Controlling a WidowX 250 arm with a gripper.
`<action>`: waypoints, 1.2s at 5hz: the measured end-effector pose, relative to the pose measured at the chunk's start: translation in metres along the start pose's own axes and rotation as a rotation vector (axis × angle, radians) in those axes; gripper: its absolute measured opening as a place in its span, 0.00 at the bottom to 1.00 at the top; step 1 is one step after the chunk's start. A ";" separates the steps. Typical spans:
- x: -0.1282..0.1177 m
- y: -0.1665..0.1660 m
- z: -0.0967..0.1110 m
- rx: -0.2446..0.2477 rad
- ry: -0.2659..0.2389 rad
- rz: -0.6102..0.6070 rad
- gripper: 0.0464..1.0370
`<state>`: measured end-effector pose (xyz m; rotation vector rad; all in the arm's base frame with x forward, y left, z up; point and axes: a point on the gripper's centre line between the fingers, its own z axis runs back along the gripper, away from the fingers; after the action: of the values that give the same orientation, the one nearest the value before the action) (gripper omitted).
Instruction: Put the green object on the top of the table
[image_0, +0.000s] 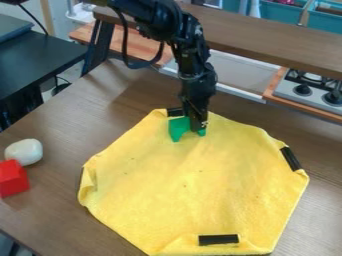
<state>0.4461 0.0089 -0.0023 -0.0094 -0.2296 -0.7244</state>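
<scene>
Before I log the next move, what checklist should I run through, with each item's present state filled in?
- Green object in sight: ok, partly behind the gripper.
- Gripper lined up with it: ok, right at it near the far edge of the yellow cloth.
- Secure hold on it: cannot tell.
- Its underside touching the cloth: cannot tell.
- Cloth smooth throughout: not ok, creased along the left edge.
- Red block and white object off the cloth: ok.

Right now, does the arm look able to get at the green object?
Likely yes: the tool is right at the green object, near the far edge of the yellow cloth, and nothing seems to block it.
</scene>
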 end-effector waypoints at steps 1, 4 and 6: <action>-0.006 0.003 0.013 -0.004 -0.027 0.038 0.49; -0.063 0.052 0.063 0.067 -0.118 0.211 0.49; -0.107 0.084 0.061 0.057 -0.113 0.336 0.49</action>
<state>0.4111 0.1472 0.0408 -0.0341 -0.3470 -0.3827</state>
